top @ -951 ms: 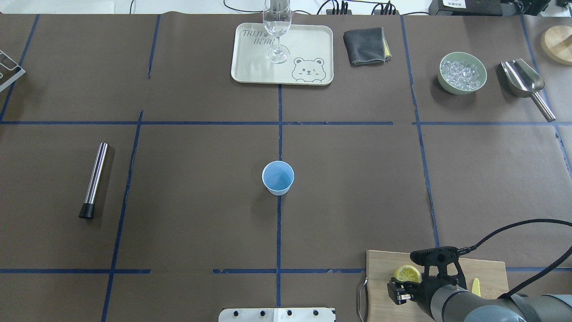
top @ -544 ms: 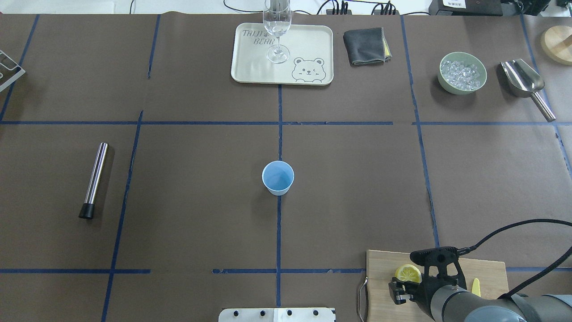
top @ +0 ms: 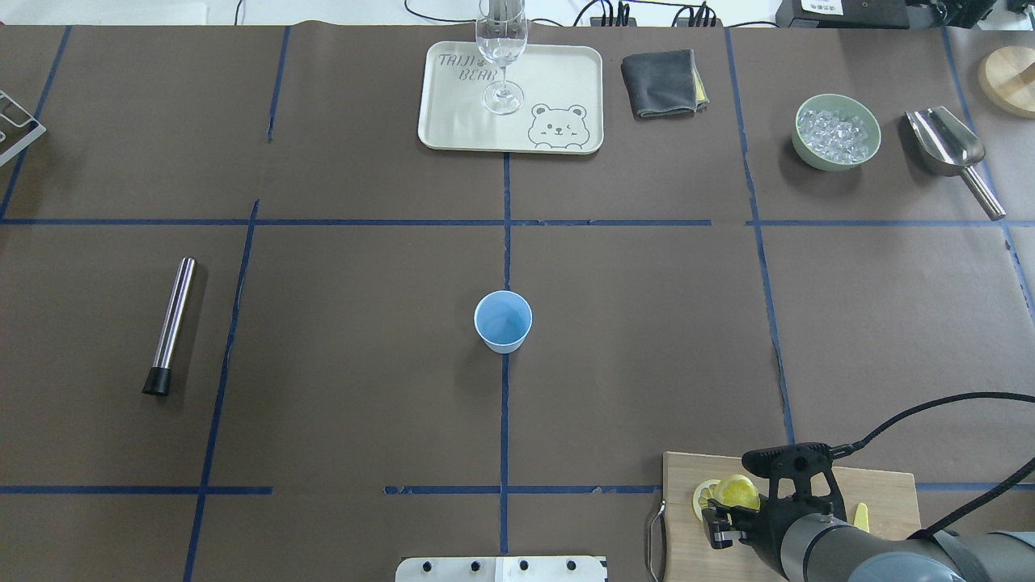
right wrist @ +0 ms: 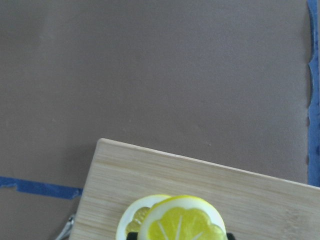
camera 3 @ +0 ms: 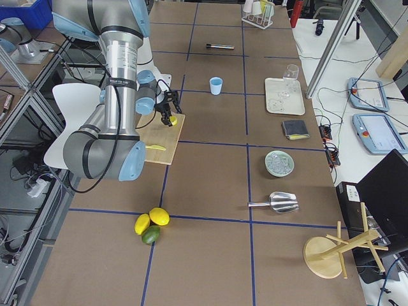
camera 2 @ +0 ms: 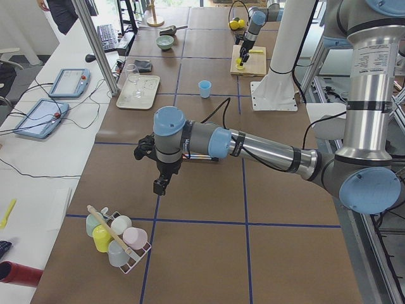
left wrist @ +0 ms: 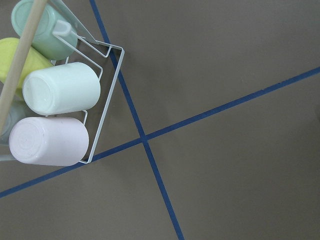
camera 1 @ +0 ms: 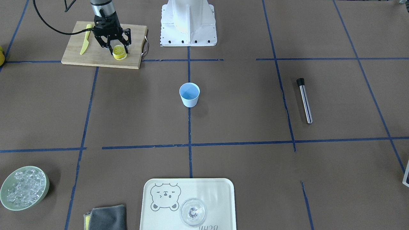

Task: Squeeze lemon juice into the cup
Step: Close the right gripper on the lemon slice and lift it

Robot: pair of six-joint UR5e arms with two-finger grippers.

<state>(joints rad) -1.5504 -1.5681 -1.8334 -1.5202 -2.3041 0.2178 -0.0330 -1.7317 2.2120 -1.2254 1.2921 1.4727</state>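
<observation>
The light-blue cup (top: 503,321) (camera 1: 189,94) stands upright at the table's middle with nothing near it. The lemon (top: 737,490) (camera 1: 118,49) (right wrist: 182,220) is a yellow piece with a pale segmented face, over the wooden cutting board (top: 808,483) near the robot's base. My right gripper (camera 1: 119,52) (top: 730,515) is shut on it from both sides. A second thin slice (top: 702,498) (right wrist: 131,222) lies on the board just beside and under it. My left gripper (camera 2: 160,186) hangs far off over the table's left end. It shows only in the exterior left view, so I cannot tell its state.
A yellow knife (camera 1: 84,43) lies on the board. Far side: a tray (top: 453,121) with a clear glass (top: 501,48), a grey cloth (top: 661,82), a bowl of ice (top: 836,131), a steel scoop (top: 946,145). A steel rod (top: 171,323) lies left. A cup rack (left wrist: 55,100) sits under the left wrist.
The held lemon piece has shifted slightly, and a thin slice now shows on the board to its left. The cup and the left arm have not moved.
</observation>
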